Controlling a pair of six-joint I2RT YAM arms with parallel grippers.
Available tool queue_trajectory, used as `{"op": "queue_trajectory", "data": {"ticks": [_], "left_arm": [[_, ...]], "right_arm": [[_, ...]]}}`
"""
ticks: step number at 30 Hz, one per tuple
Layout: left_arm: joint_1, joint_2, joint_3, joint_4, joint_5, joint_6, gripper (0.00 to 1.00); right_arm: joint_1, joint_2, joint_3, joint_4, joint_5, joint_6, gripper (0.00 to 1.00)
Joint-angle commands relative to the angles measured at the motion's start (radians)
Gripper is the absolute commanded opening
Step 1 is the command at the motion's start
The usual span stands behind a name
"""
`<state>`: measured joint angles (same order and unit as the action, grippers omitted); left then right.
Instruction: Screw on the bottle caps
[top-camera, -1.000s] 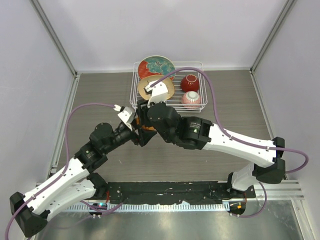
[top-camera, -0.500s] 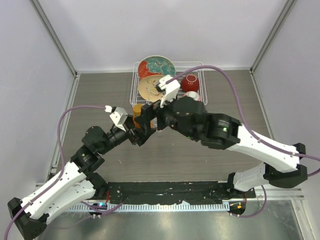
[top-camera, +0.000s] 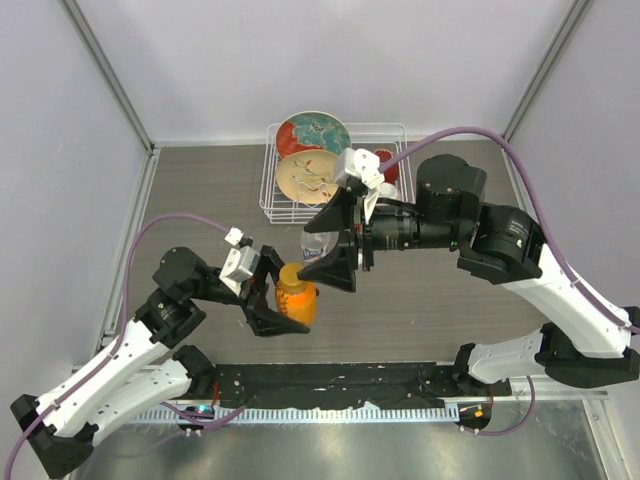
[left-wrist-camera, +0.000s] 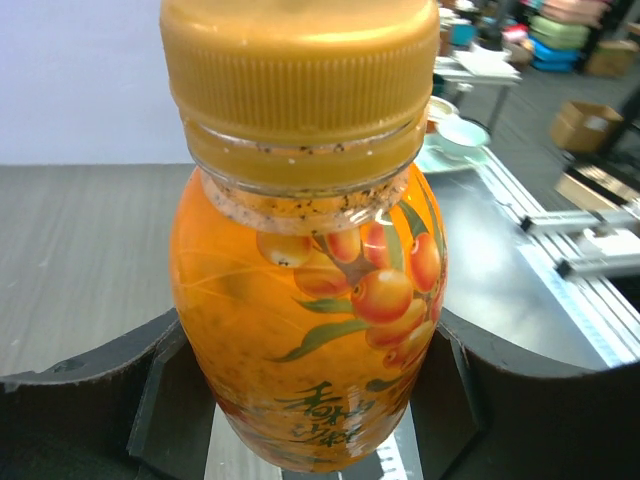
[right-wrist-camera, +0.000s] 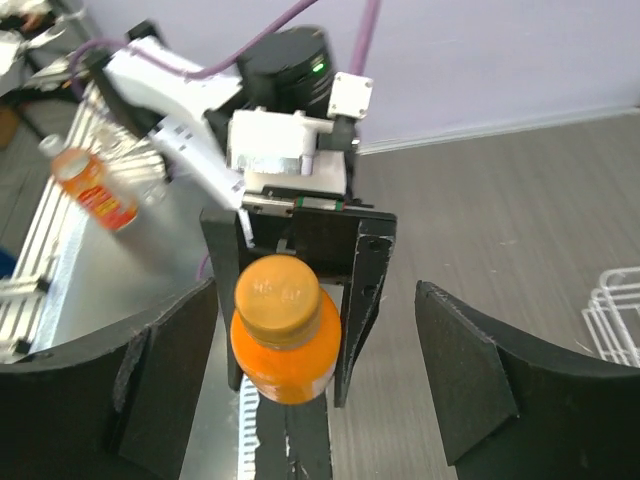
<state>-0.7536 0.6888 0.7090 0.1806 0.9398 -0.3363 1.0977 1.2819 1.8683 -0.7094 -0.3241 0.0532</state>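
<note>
Top external: left pincer (top-camera: 286, 299) clamps the capped orange bottle (top-camera: 298, 296); right pincer (top-camera: 310, 252), spread wide, hangs just beside it.

Front-centre over the bench (top-camera: 200, 200), the short bottle (top-camera: 297, 302) sits btwn the fingers of the left end effector (top-camera: 283, 296), w/ cap (left-wrist-camera: 300, 70) on its neck; the right end effector (top-camera: 308, 252) is just behind-right, apart. The water bottle (top-camera: 318, 240) shows btwn that one's spread fingers, contact unclear; the rack (top-camera: 268, 195) at back centre holds the far plate (top-camera: 313, 133) and near plate (top-camera: 303, 176) on its left, the bowl (top-camera: 386, 166) on its right.
</note>
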Motion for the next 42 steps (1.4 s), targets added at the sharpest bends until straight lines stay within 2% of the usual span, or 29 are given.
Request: {"op": "queue_trajectory", "data": {"ticks": [1, 5, 12, 14, 18, 31, 38, 42], "left_arm": [[-0.004, 0.008, 0.066, 0.025, 0.266, 0.0, 0.0], [-0.004, 0.014, 0.075, 0.007, 0.336, -0.003, 0.0], [-0.006, 0.029, 0.075, 0.033, 0.34, -0.012, 0.0], [-0.006, 0.032, 0.078, 0.039, 0.335, -0.013, 0.0], [-0.009, 0.04, 0.084, 0.046, 0.326, -0.015, 0.0], [-0.01, 0.038, 0.083, 0.062, 0.284, -0.018, 0.0], [-0.007, 0.037, 0.076, 0.068, 0.257, -0.017, 0.0], [-0.006, 0.032, 0.067, 0.072, 0.237, -0.015, 0.0]], "right_arm": [[-0.013, -0.01, -0.03, 0.054, -0.297, -0.111, 0.83], [-0.013, -0.023, -0.075, 0.14, -0.394, -0.084, 0.8], [-0.015, -0.026, -0.197, 0.332, -0.504, -0.012, 0.79], [-0.013, -0.021, -0.212, 0.361, -0.513, 0.0, 0.77], [-0.013, -0.015, -0.224, 0.387, -0.523, 0.03, 0.71], [-0.015, -0.033, -0.274, 0.399, -0.503, 0.042, 0.65], [-0.013, -0.052, -0.301, 0.407, -0.495, 0.043, 0.52], [-0.013, -0.061, -0.314, 0.409, -0.48, 0.043, 0.36]]}}
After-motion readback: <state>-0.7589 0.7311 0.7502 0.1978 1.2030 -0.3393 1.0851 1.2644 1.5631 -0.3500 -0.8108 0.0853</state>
